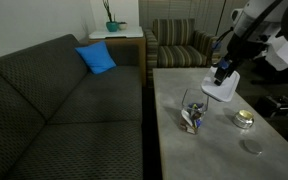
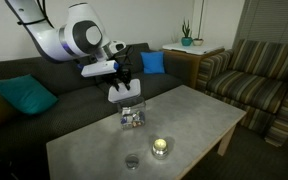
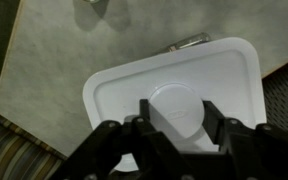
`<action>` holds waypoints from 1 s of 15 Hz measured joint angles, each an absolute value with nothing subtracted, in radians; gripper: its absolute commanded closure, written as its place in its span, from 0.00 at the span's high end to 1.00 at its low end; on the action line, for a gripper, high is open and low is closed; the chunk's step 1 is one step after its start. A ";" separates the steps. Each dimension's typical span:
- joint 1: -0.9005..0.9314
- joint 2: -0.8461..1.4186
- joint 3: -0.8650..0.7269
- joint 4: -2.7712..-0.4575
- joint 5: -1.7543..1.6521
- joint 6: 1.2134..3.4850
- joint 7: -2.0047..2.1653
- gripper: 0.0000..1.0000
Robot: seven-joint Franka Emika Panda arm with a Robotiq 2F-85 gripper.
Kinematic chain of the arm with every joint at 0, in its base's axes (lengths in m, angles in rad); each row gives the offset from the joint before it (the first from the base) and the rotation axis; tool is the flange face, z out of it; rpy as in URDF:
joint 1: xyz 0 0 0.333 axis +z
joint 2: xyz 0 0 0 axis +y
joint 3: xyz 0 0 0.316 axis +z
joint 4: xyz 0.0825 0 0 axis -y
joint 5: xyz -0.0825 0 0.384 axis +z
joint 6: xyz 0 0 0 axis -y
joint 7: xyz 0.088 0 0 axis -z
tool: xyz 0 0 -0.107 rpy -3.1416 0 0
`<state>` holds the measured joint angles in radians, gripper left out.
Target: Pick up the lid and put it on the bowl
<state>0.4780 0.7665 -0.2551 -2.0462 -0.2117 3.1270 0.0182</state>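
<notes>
End effector [image 3: 179,118] clamped on lid [image 3: 184,85], fingers [image 3: 144,118] set either side of the round centre feature. Lid [image 1: 221,89] is held in the air, clear of the worktop [image 1: 284,150], near the bowl [image 1: 194,116] but not on it.

Risks, as judged from here:
- Alignment is not confirmed. In an exterior view the lid [image 2: 124,93] reads as right over the bowl [image 2: 132,117]; in the one across it sits offset to the side. If it is lowered off-centre, one edge could catch the rim and the bowl could be tipped or shoved.
- Lid looks slightly tilted in the grip, so a corner could land first and the lid could skid off on release.
- Square lid on squarish bowl: yaw has to be matched, or the corners will overhang.
- Bowl is light and clear, so too much down-force could slide it.
- In the wrist view the bowl is almost wholly hidden by the lid; only a glint at the far edge, which cannot be identified for sure.

Around: tin [image 2: 161,147] and grey disc [image 2: 132,160] sit on the worktop, well apart from the bowl, so neither is in the path. Couch [image 1: 54,100] lies alongside. Nothing is seen between lid and bowl.
</notes>
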 measured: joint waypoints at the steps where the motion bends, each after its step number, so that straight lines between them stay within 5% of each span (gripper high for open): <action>1: 0.433 0.765 -0.210 -2.029 -0.211 3.122 0.009 0.29; 15: 0.292 0.991 -0.039 -1.662 -0.211 2.890 -0.018 0.29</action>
